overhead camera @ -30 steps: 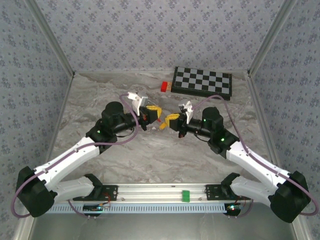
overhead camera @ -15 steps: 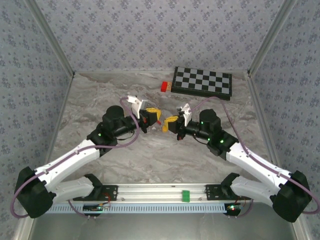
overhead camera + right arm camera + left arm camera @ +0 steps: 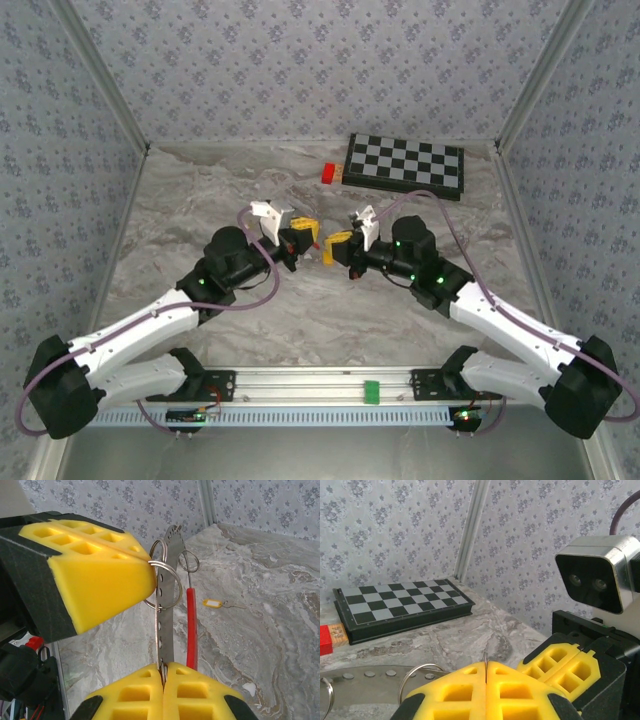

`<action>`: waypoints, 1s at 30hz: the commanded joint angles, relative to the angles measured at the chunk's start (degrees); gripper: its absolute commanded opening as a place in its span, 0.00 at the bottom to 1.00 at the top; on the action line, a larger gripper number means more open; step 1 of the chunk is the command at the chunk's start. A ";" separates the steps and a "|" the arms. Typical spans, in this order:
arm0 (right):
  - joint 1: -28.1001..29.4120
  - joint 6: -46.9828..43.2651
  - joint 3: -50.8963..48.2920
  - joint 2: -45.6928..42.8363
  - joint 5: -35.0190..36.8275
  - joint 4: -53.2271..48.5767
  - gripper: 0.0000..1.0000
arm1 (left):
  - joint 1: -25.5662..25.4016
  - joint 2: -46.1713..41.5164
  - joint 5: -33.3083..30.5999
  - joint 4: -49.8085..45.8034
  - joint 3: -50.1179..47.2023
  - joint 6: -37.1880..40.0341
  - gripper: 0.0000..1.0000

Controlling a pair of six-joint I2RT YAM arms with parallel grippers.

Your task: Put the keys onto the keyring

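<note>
The left gripper (image 3: 486, 680) is pinching the keyring (image 3: 167, 595) in mid-air, and the right gripper (image 3: 163, 675) is clamping it from the other side. A key (image 3: 212, 603) is lying on the table (image 3: 260, 635), and any tug apart is risking a slip.

one chessboard (image 3: 405, 165), one red block (image 3: 329, 172), one key (image 3: 215, 603)

Left hand (image 3: 312, 231) just beside right hand (image 3: 336, 246), chessboard (image 3: 405, 165) well behind both.
</note>
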 commanded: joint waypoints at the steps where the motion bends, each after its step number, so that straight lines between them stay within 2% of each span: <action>1: 0.99 1.17 3.31 0.34 0.08 -0.40 0.00 | -0.28 -0.64 -3.01 3.93 -0.58 2.02 0.00; 17: 5.35 1.93 5.05 2.38 1.84 -1.23 0.00 | -0.44 0.56 -3.50 8.77 -1.99 1.28 0.00; 25: 5.31 2.70 4.38 1.47 2.83 -0.83 0.25 | -0.46 1.38 -1.39 13.70 -2.53 -1.75 0.00; 27: 4.84 2.47 3.88 0.12 3.39 -1.82 0.35 | -0.44 1.46 -0.80 14.17 -2.42 -1.67 0.00; 30: 3.28 2.69 2.70 -2.83 3.06 -2.30 0.38 | -0.36 1.53 -0.42 15.75 -2.65 -1.33 0.00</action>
